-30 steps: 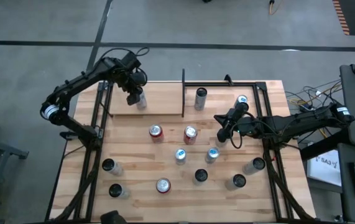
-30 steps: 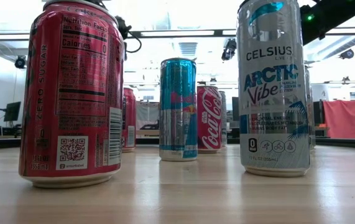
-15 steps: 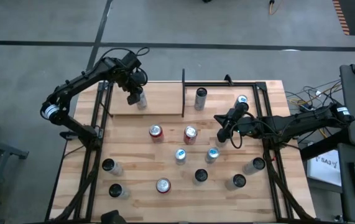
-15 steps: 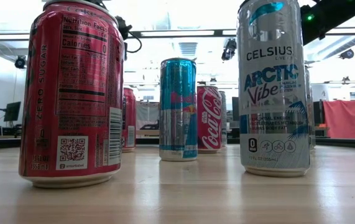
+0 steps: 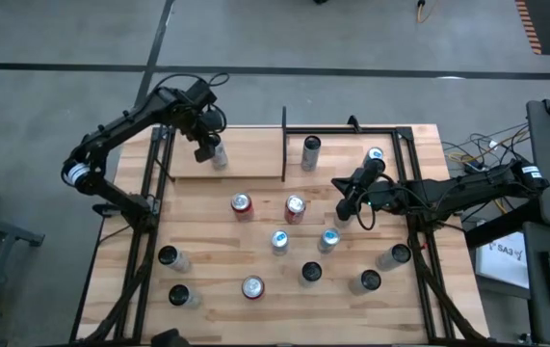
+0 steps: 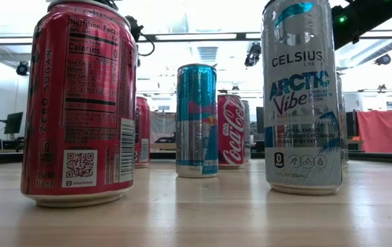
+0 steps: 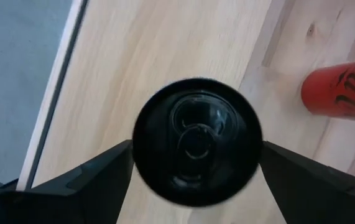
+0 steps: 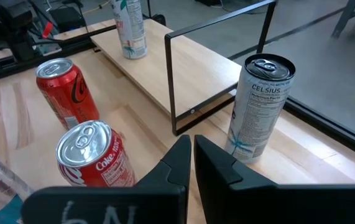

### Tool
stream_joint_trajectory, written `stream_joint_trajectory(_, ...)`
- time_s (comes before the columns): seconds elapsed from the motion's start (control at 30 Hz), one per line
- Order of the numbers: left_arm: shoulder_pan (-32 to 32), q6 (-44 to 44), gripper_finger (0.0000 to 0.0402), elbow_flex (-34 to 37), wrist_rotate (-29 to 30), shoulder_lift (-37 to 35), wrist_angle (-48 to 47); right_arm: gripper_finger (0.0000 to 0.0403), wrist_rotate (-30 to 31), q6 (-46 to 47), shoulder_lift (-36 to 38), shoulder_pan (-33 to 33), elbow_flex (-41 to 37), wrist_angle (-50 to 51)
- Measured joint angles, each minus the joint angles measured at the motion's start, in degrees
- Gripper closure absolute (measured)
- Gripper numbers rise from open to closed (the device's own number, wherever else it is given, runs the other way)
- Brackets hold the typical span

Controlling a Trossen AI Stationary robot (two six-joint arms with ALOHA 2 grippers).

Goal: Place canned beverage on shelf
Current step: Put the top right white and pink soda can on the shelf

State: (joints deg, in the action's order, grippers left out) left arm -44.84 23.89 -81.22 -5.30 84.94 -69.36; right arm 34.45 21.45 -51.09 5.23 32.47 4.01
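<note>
Left gripper [image 5: 214,151] hangs over the shelf [image 5: 246,152] at the table's [image 5: 255,260] 11 o'clock corner. Its jaws stand wide on either side of a dark-topped can [image 7: 196,140], with a slim gap showing at each side in the left wrist view; the can stands upright on the pale shelf panel, sealed, tab in place. Whether the pads touch the can cannot be told.

Right gripper [image 5: 345,210] sits near table centre, toward 2 o'clock, jaws pressed together and holding nothing.

Other cans, all upright and sealed:
- Silver can [image 5: 311,152] at 12 o'clock, just beside the shelf's black end rod.
- Two red cans [image 5: 243,203] and [image 5: 295,207] at centre; the right wrist view reads "Coke" on one.
- "CELSIUS" can [image 8: 261,107] just beside the black frame [image 8: 217,68], toward 1 o'clock.
- Low view, nearest the camera: red can [image 6: 79,103] marked "ZERO SUGAR" with a Nutrition Facts panel and QR code; silver can [image 6: 303,96] marked "CELSIUS ARCTIC Vibe"; farther off a blue-and-silver slim can [image 6: 196,120] and a red Coca-Cola can [image 6: 231,130].
</note>
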Motion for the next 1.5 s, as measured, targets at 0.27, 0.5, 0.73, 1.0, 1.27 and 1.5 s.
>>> stream_joint_trajectory(0.27, 0.0, -1.4, 0.0075, -3.4, 0.2, -4.3, -0.2, 0.039, -0.1, 1.0, 0.0, 0.0, 0.0, 0.0)
stream_joint_trajectory(0.5, 1.2, -6.6, 0.0075, -2.8, 0.2, -10.8, 3.0, 0.039, -0.1, 1.1, 0.0, 0.0, 0.0, 0.0)
stream_joint_trajectory(0.73, 6.0, -11.2, 0.0102, 3.1, 0.2, -18.3, 12.9, 0.039, -0.1, 1.0, 0.0, 0.0, 0.0, 0.0)
stream_joint_trajectory(1.0, 9.6, -16.5, 0.0253, 14.3, 6.7, -23.3, 21.8, 0.039, -0.1, 0.9, 0.0, 0.0, 0.0, 0.0)
stream_joint_trajectory(1.27, 9.6, -22.9, 0.0384, 22.4, 11.0, -24.3, 32.2, 0.039, 0.2, -1.2, 0.0, 0.0, 0.0, 0.0)
stream_joint_trajectory(1.5, 9.6, -25.4, 0.0399, 27.1, 12.4, -24.5, 33.8, 0.039, 2.3, -1.3, 0.0, 0.0, 0.0, 0.0)
